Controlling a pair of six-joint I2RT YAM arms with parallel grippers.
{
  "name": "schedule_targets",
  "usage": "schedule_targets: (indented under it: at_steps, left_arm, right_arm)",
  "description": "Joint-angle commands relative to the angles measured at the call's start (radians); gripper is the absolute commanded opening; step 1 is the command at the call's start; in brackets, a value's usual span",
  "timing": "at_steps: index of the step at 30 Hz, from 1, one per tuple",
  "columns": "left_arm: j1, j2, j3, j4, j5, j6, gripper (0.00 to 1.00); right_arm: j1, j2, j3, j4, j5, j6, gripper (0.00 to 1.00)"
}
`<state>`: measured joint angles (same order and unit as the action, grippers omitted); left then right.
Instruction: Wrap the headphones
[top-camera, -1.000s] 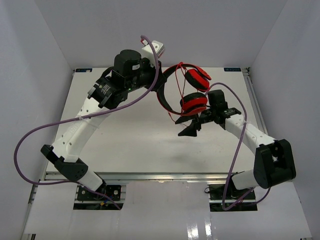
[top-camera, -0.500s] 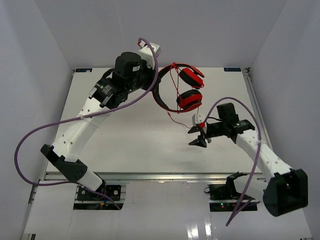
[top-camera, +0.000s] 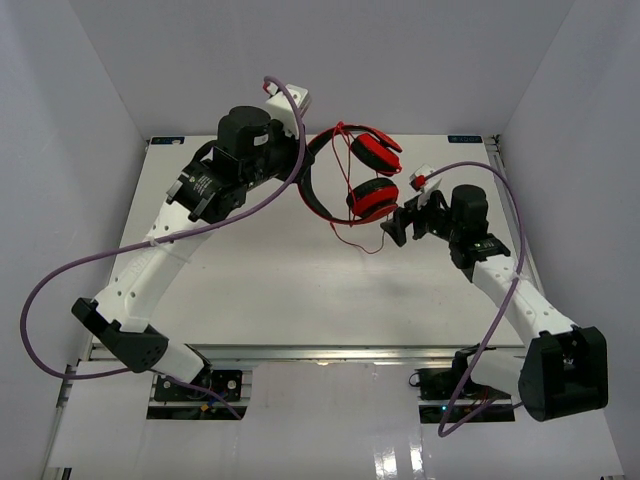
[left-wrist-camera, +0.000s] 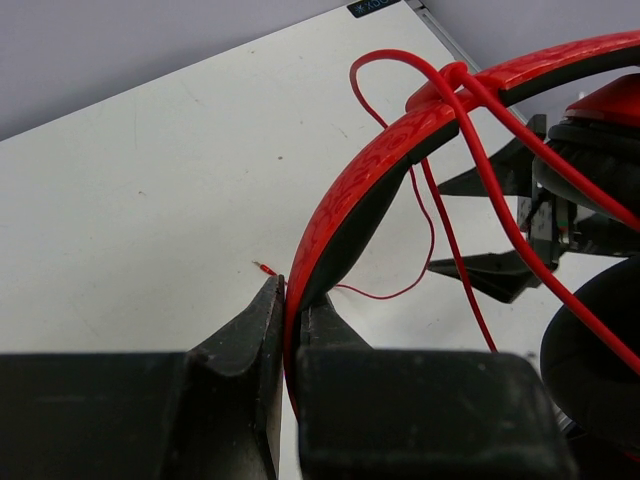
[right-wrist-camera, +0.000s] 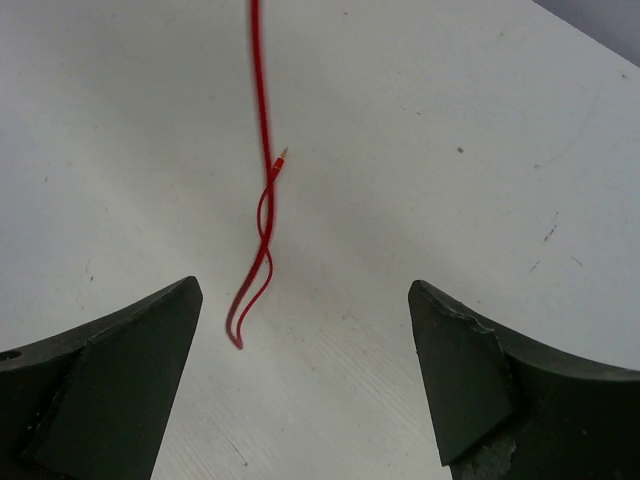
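R gripper (top-camera: 397, 225), jaws apart, moved up beside headphones (top-camera: 372, 198).

We read this as a robotics lab test cell: a white counter (top-camera: 250, 290) is boxed in at the back and on both sides by plain pale walls (top-camera: 70, 110). Two white-and-black robot arms, the left arm (top-camera: 150, 270) and the right arm (top-camera: 515, 295), are mounted along a metal rail (top-camera: 330, 352) at the counter's near edge. Thick purple cables (top-camera: 24, 325) loop loose from them.
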<state>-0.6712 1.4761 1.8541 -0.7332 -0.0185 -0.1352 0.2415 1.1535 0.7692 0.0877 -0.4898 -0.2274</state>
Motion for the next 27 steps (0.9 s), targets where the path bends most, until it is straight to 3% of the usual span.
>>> schedule_targets:
  at_steps: [1,4,10,13,14,18,21,27]
  left_arm:
    - [0.004,-0.066,-0.003,0.067,0.017,-0.038,0.0]
    - [0.004,-0.06,-0.001,0.076,0.053,-0.046,0.0]
    - [0.005,-0.068,-0.013,0.098,0.028,-0.072,0.0]
    - [0.005,-0.081,-0.045,0.135,-0.101,-0.137,0.0]
    - [0.006,-0.084,-0.056,0.152,-0.138,-0.166,0.0]
    - [0.026,-0.065,-0.105,0.203,-0.292,-0.266,0.0]
    - [0.027,-0.002,-0.098,0.211,-0.362,-0.333,0.0]
    - [0.029,0.117,-0.082,0.213,-0.578,-0.271,0.0]
  right_arm:
    - [0.008,0.134,0.072,0.164,0.03,0.22,0.9]
    - [0.013,0.286,0.123,0.198,-0.251,0.322,0.96]
    - [0.039,0.384,0.096,0.292,-0.45,0.323,0.42]
    - [0.04,0.335,0.018,0.29,-0.465,0.273,0.13]
    - [0.041,0.302,-0.013,0.288,-0.458,0.255,0.08]
    - [0.104,0.168,-0.062,0.112,-0.375,0.016,0.08]
    - [0.221,0.081,-0.012,-0.071,-0.248,-0.167,0.08]
    - [0.409,0.002,0.11,-0.364,0.196,-0.411,0.08]
